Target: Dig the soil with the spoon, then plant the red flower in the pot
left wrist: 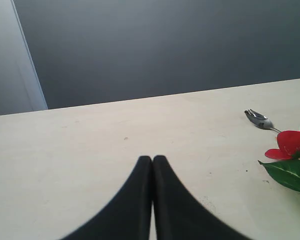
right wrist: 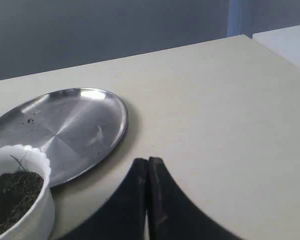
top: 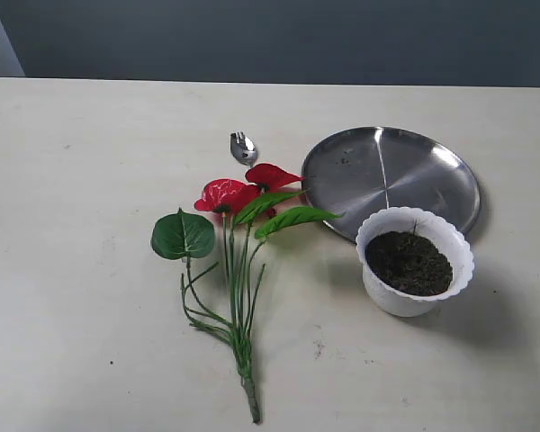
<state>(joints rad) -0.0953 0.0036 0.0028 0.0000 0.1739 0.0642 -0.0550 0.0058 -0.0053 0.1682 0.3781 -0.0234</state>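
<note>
The red flower (top: 227, 194) lies flat mid-table, blooms toward the back, stems running to the front. Just behind the blooms rests the small silver spoon (top: 242, 147). The white scalloped pot (top: 415, 261) stands upright at the right, filled with dark soil (top: 409, 263). Neither arm shows in the exterior view. My left gripper (left wrist: 152, 160) is shut and empty over bare table, with the spoon (left wrist: 259, 119) and a red bloom (left wrist: 291, 143) off to one side. My right gripper (right wrist: 148, 162) is shut and empty, near the pot (right wrist: 20, 200) with its soil (right wrist: 10, 197).
A flat round steel plate (top: 391, 177) lies behind the pot, touching or nearly touching it; the same plate (right wrist: 65, 127) carries a few soil crumbs. Pale tabletop (top: 90, 270) stretches wide at the left. A dark wall stands behind the table's far edge.
</note>
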